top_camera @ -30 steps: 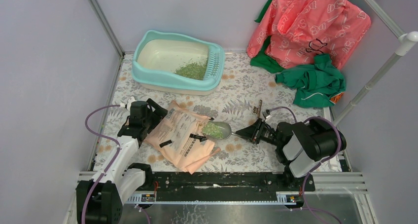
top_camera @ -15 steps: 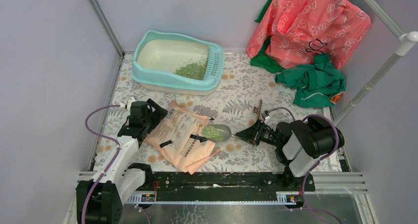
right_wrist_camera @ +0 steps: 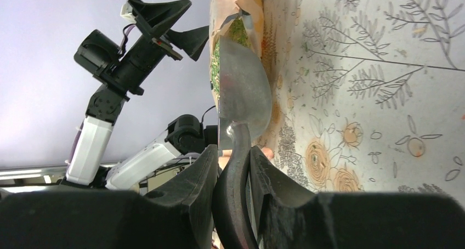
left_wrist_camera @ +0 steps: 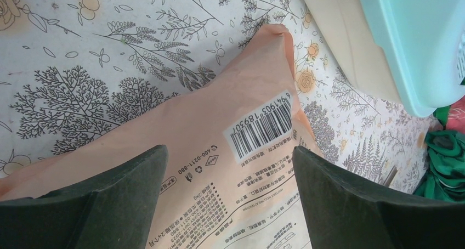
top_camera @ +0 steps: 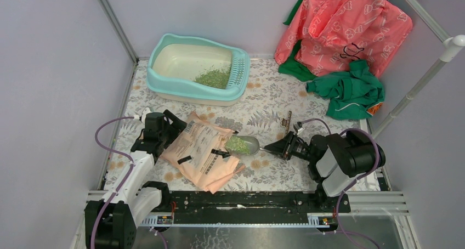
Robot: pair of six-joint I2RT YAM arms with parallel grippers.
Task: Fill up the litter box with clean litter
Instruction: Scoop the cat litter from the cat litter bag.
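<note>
Scoop at bag mouth, litter ahead of right jaws gripping scoop; left jaws wide

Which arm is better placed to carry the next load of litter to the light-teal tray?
Right. The right gripper is shut on the grey scoop, its bowl loaded with green granules at the peach paper bag. The left gripper stands open over that bag.

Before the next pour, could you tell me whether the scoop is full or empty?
Full: green litter heaps in the scoop bowl, at the bag mouth.
</note>
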